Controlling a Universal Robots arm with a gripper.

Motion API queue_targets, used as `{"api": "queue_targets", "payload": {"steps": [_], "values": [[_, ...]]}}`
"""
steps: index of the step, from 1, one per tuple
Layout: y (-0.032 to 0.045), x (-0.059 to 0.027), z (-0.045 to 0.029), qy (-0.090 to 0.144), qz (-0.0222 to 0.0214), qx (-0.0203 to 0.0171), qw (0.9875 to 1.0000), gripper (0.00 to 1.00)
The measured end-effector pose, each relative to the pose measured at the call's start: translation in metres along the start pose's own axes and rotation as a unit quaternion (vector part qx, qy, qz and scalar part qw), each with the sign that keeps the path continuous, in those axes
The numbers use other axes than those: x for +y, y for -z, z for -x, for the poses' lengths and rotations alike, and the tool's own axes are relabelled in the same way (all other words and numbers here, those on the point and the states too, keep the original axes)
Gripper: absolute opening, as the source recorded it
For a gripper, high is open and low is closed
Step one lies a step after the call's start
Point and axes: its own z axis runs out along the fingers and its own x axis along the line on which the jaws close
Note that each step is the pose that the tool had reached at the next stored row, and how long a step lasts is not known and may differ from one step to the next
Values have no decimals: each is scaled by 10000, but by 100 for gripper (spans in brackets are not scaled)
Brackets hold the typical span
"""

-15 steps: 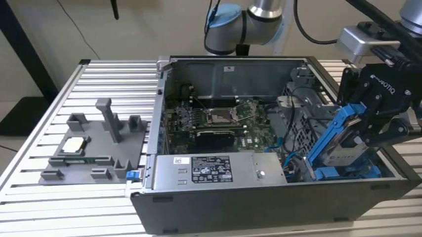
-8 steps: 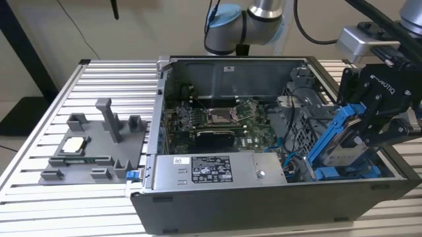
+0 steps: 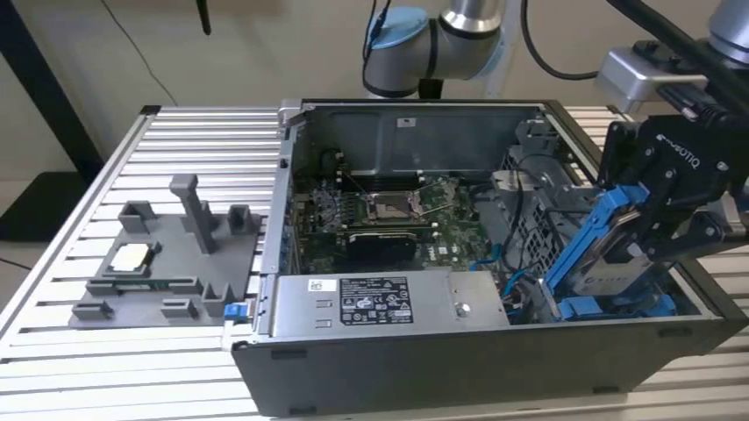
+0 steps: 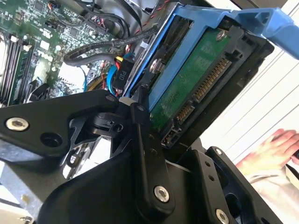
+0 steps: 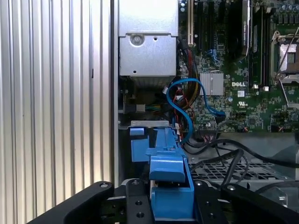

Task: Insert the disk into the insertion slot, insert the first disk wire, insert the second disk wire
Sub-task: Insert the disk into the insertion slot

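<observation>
Exterior view first: we see an open case [image 3: 468, 368] lying on a slatted desk [image 3: 188, 140], with its board [image 3: 387, 210] facing up and a grey labelled power box [image 3: 374, 300] along the near wall. At the exterior view's right, the pincer [image 3: 655, 250] is clenched on the disk [image 3: 611, 267], gripping it across its blue carrier. The disk stands steeply tilted. Its upper end is above the case rim, and its lower end is down at the slot [image 3: 620, 307], the bay with blue fittings in the case's near corner. We cannot tell whether that lower end touches the fittings; the disk is not yet seated flat. A perforated cage [image 3: 541, 232] stands just beside the disk, between it and the board. Well apart, at the exterior view's left, a grey fixture [image 3: 164, 263] with upright posts sits on the desk.

In the first wrist view we look along the carrier. The disk [image 5: 170, 179] sits between two black fingers [image 5: 135, 207], and the slot [image 5: 140, 142] lies beyond it, against the case wall. A blue cable [image 5: 187, 105] loops over the board [image 5: 243, 74] near the slot, and black wires cross the cage [image 5: 212, 171].

In the second wrist view the disk [image 4: 191, 84] shows its green underside and connector edge, with one finger [image 4: 142, 116] pressed against the carrier's side. A blurred hand [image 4: 275, 147] rests over the desk beyond the disk.
</observation>
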Motion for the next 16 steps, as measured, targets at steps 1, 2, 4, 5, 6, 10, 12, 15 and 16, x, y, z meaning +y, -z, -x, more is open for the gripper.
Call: {"api": "queue_targets", "payload": {"steps": [1,2,4,5,6,10,12,15,16], "values": [[-2,0,0,0,0,1,10000,34],[-2,0,0,0,0,2,10000,34],[-3,0,0,0,0,1,10000,40],[-1,0,0,0,0,0,10000,47],[11,1,0,0,1,0,10000,47],[49,2,0,0,6,-3,10000,47],[47,3,1,-1,6,-3,10000,47],[42,9,1,-8,6,-18,10000,49],[39,10,1,-12,6,-19,10000,55]]}}
